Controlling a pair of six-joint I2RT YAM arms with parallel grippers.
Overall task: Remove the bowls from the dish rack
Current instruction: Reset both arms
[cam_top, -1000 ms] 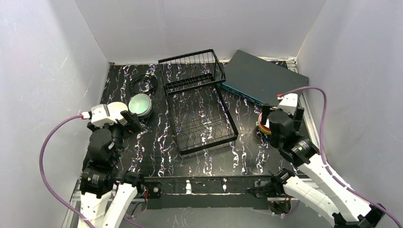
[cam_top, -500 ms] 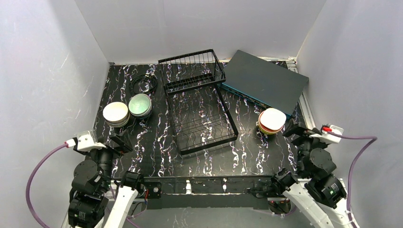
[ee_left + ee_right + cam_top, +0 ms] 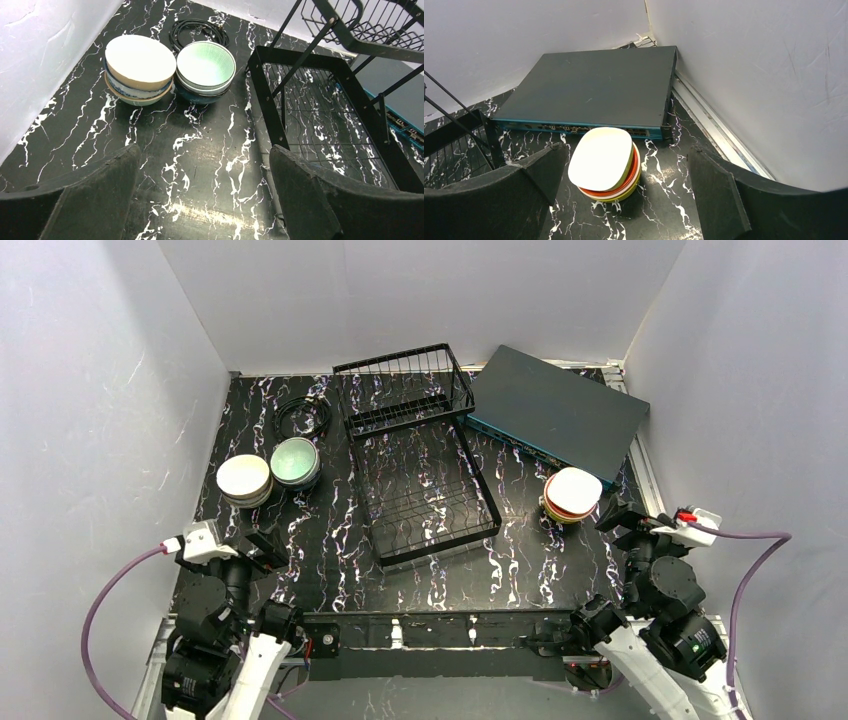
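Beside dish rack (image 3: 439, 545), bowls (image 3: 244, 478) (overhead, three stacks)

Left wrist view cropped the dish rack (image 3: 267, 100) at top and right; upper bowls (image 3: 605, 160) hid the lower ones, count unclear.

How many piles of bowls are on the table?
3. A cream-topped pile and a green-topped pile stand side by side left of the dish rack; a white-topped pile stands right, before the dark box. Lower bowls are partly hidden.
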